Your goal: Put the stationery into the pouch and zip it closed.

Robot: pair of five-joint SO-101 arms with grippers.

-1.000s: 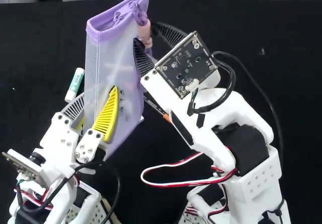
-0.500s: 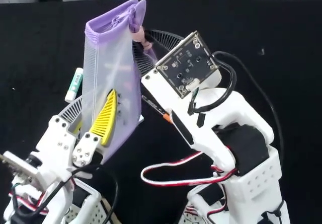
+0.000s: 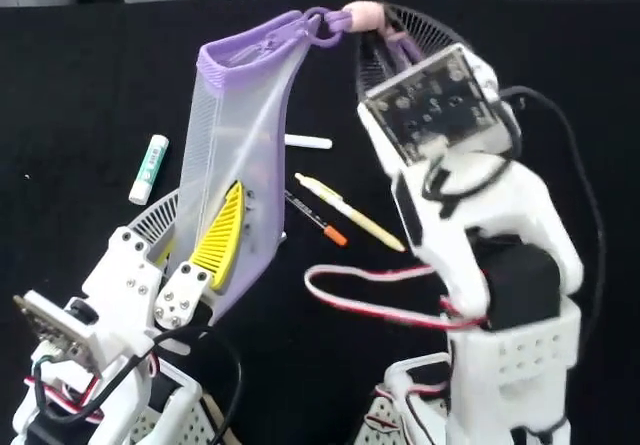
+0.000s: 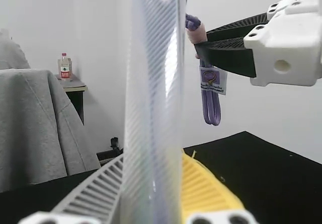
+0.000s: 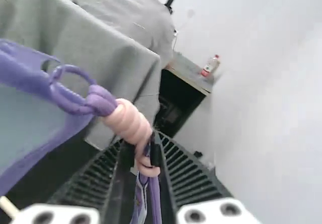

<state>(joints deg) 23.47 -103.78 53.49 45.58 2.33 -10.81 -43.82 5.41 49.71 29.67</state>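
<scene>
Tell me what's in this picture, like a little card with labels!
pouch: purple, held upright above the table
left gripper: shut on the pouch's bottom end
right gripper: shut on the pink pull at the pouch's top
lying outside the pouch: white tube, white pen, yellow pen, black pen with an orange tip
table: black

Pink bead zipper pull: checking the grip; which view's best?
Right wrist view: pink bead zipper pull close up, pinched in the right tool. High view shows it small beside the purple mesh pouch; left wrist shows it farther off.
</scene>
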